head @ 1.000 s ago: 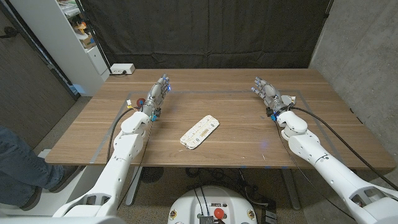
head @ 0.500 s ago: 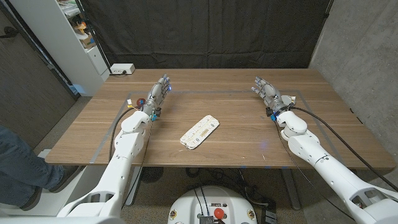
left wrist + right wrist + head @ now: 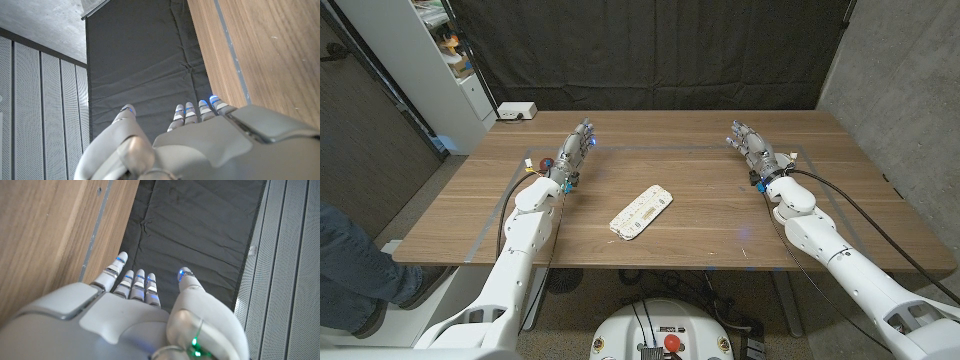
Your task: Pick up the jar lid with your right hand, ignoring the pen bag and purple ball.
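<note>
At centre frame your pen bag (image 3: 641, 211) lies unmoved; left hand (image 3: 574, 152) and right hand (image 3: 750, 146) stay empty, fingers straight, slightly apart

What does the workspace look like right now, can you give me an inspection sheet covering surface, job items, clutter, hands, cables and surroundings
Surface: wooden table, taped outline on top.
Job's things: likely the jar lid behind the right wrist and the purple ball beside the left wrist; a flat white patterned pouch, likely the pen bag, lies mid-table.
Clutter: nothing seen.
Hands: left hand and right hand hold nothing, fingers extended, far from the pouch.
Cables: black cables run along both forearms.
Surroundings: black curtain behind; white box at far left corner; white shelf and a person's leg at left.
</note>
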